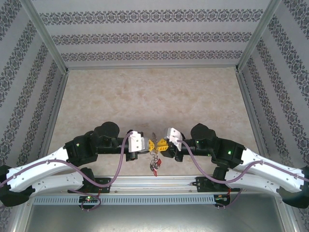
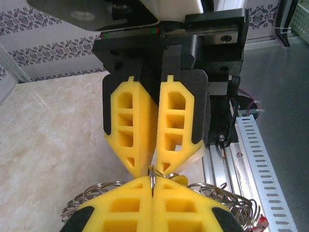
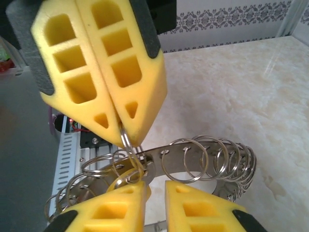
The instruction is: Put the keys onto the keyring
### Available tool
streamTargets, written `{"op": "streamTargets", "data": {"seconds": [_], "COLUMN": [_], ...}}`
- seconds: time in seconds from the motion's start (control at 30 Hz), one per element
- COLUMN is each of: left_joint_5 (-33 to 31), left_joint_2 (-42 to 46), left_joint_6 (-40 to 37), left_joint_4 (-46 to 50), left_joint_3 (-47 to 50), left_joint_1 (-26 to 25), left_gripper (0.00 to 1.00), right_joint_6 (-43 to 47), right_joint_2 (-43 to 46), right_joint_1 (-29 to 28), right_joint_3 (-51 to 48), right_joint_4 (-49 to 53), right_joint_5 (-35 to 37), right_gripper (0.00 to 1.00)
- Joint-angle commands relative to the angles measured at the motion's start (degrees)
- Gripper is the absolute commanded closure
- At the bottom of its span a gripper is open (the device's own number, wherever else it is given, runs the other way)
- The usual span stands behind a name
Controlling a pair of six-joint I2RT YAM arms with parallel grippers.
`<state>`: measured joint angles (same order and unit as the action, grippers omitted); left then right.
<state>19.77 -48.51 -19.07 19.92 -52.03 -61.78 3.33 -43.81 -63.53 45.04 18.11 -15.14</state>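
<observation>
The keyring [image 3: 203,153] is a silvery band strung with several wire split rings, and it hangs in the air between both grippers; it also shows in the left wrist view [image 2: 91,195]. My left gripper [image 2: 152,187] is shut on one thin split ring [image 3: 124,140] partway along the band. The right gripper [image 3: 155,195] faces it tip to tip, with its fingers [image 3: 207,212] open and a clear gap between them. A yellow key head [image 3: 120,181] lies against the right gripper's left finger. From above, the left gripper [image 1: 154,144] and right gripper [image 1: 162,145] meet, with red and dark keys [image 1: 154,164] dangling below.
The beige marble-patterned table [image 1: 154,96] stretches behind the grippers, walled in by patterned panels. A metal rail with a slotted cable duct [image 1: 145,199] runs along the near edge, directly under the hanging keys. Purple cables [image 1: 120,159] loop beside both arms.
</observation>
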Motion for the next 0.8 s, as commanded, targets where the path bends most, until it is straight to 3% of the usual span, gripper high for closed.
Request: {"op": "streamTargets", "data": {"seconds": [0.0,0.47,0.77], "left_joint_5": [1.45,1.85,2.07], "left_joint_2": [1.04,1.43,2.02], "left_joint_6": [0.88,0.76,1.06], "left_joint_4": [-4.63,-5.59,-6.17], "left_joint_3": [0.09,0.84,1.24], "left_joint_1": [0.34,0.41,0.43], "left_gripper": [1.00,1.00,1.00], "right_joint_6": [0.00,-2.35,-2.87], "right_joint_2": [0.72,4.47,5.44], "right_joint_1": [-0.14,-0.17,-0.19], "right_joint_3": [1.04,-1.18,-1.56], "right_joint_4": [-3.13,-7.99,-7.77], "right_joint_5": [-3.29,-7.18,-4.58], "right_gripper": [0.83,0.78,0.79]}}
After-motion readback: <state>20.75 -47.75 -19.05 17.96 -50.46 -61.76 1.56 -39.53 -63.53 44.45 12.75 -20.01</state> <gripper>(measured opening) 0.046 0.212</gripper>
